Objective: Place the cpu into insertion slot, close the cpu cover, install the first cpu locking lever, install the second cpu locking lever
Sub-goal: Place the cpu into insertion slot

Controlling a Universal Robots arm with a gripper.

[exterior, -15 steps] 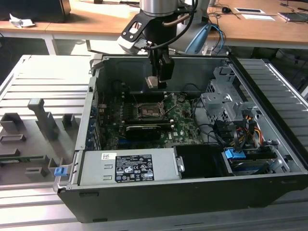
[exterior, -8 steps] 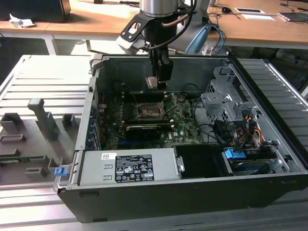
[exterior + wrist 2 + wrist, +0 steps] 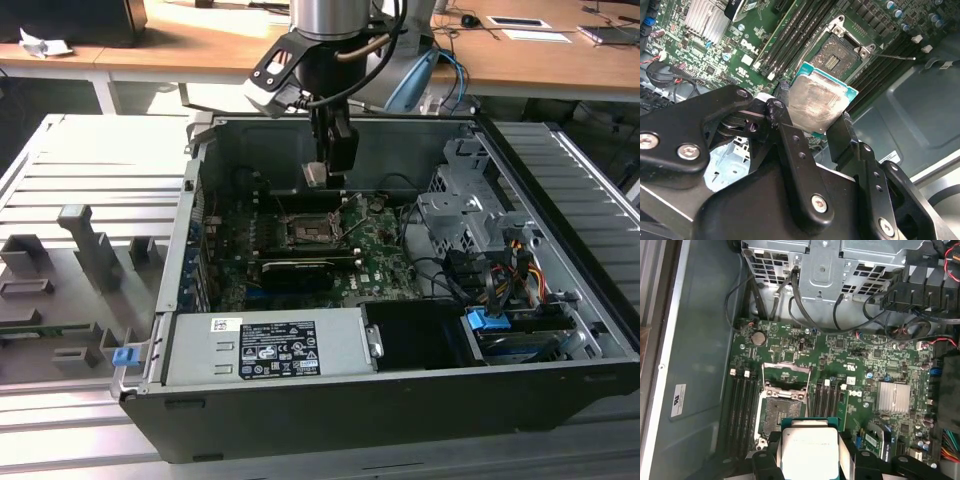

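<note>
I have the hand [image 3: 812,122] pinching the cpu [image 3: 817,97] by two opposite edges, level above the motherboard [image 3: 865,355], with the uncovered insertion slot [image 3: 840,52] lying below, slightly ahead, apart from the chip.

Straight above the insertion slot [image 3: 305,232] you have open air. The claw [image 3: 325,178], clamped on the cpu [image 3: 817,102], hangs there apart from the board. The cpu cover [image 3: 785,372] is tipped up along one slot edge, so that side is blocked. Low memory slots [image 3: 742,407] flank the socket on two sides. A black card [image 3: 300,270] lies just beside it. The drive cage [image 3: 455,215] and loose cables [image 3: 440,275] crowd the exterior view's right. The case wall [image 3: 400,150] closes the back.
</note>
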